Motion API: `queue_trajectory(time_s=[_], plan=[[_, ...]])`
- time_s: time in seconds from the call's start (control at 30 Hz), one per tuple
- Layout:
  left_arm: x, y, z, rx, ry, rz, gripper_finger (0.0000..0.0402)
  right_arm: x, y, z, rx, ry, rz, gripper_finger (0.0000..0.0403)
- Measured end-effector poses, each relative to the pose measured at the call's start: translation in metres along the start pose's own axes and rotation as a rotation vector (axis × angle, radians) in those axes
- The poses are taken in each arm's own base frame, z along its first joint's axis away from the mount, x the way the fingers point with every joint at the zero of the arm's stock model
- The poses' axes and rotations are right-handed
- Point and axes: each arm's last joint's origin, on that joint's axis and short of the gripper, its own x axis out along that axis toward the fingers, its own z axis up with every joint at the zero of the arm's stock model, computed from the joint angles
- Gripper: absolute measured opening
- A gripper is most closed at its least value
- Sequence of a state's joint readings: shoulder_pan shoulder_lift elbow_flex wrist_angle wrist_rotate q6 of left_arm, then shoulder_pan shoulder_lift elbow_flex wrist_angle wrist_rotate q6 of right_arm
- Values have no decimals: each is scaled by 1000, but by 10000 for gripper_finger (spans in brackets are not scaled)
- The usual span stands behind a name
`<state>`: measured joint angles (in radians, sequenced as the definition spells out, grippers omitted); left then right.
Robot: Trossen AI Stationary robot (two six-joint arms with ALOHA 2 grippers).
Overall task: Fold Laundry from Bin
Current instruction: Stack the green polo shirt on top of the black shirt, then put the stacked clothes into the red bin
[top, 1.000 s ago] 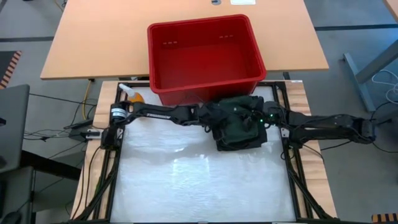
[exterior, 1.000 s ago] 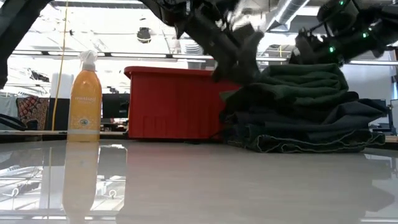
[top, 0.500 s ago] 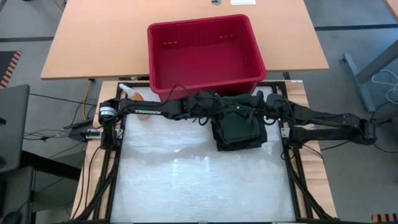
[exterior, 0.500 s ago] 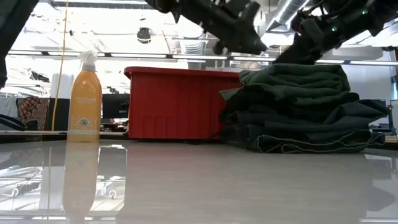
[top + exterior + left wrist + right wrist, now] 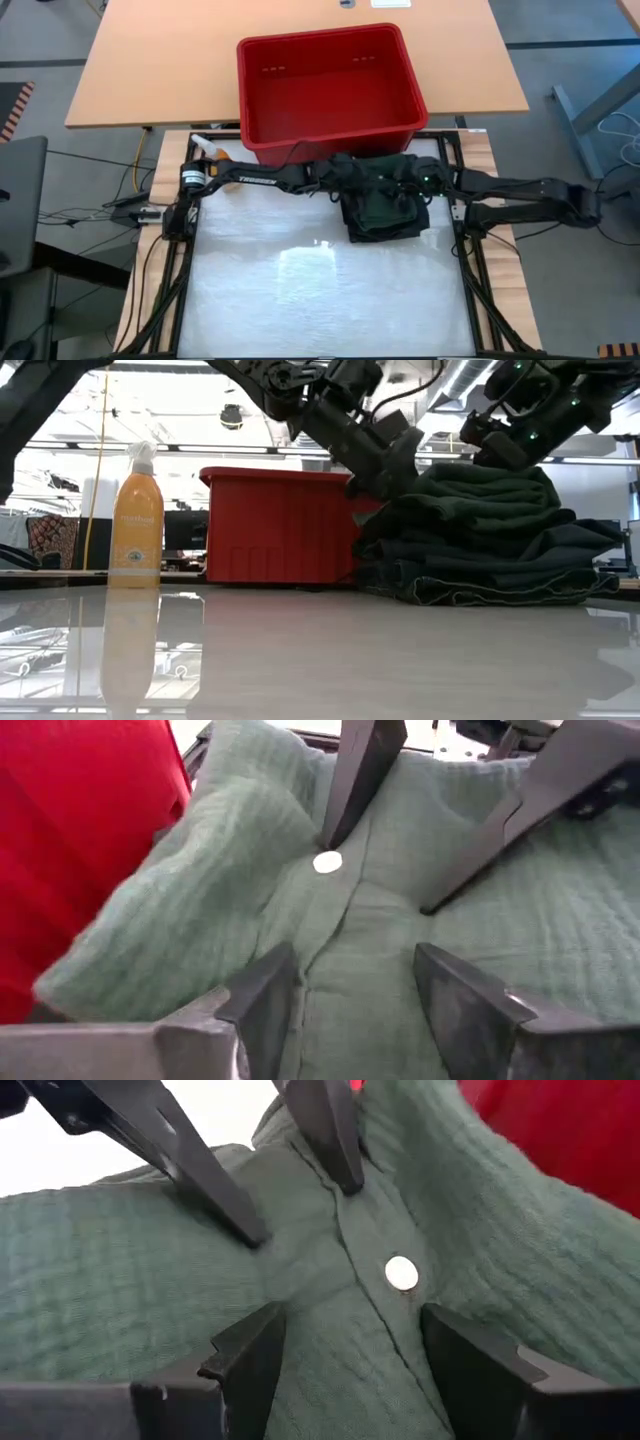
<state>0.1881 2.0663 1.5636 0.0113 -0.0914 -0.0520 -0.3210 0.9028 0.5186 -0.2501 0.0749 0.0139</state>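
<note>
Stack of folded laundry point(image 5: 385, 208) lay on the table point(image 5: 310, 290) just in front of the red bin point(image 5: 325, 88), green shirt point(image 5: 400, 920) on top, left gripper point(image 5: 350, 1000) and right gripper point(image 5: 345, 1345) both spread open over the shirt's button placket, gripping nothing, orange bottle point(image 5: 136, 520) stood well apart.

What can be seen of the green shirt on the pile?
The green shirt is dark green, crinkly woven cloth with a placket and a pale button. It lies folded on top of the stacked dark garments, just in front of the red bin. Both grippers, left and right, stand open right over it.
</note>
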Motion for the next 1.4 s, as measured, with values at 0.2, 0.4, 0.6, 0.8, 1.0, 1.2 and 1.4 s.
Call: queue_trajectory(time_s=[0.2,0.4,0.6,0.8,1.0,1.2,1.4], plan=[[-13,5,14,-3,-42,35,213,-7,0,11,5,-12,0,264],[-49,7,40,-33,-80,40,213,-51,-3,50,37,-71,2,264],[-90,9,48,-309,47,37,213,-88,-10,52,434,-29,-15,264],[-100,-1,27,-467,288,61,225,-107,-16,19,674,5,-70,264],[-98,-12,-7,-577,343,7,242,-110,-20,-22,881,-57,-123,264],[-102,-6,-71,-913,161,-126,248,-102,-22,-59,1022,-65,-184,264],[-97,-7,-113,-1075,73,-76,248,-83,-22,-89,1123,24,-271,264]])
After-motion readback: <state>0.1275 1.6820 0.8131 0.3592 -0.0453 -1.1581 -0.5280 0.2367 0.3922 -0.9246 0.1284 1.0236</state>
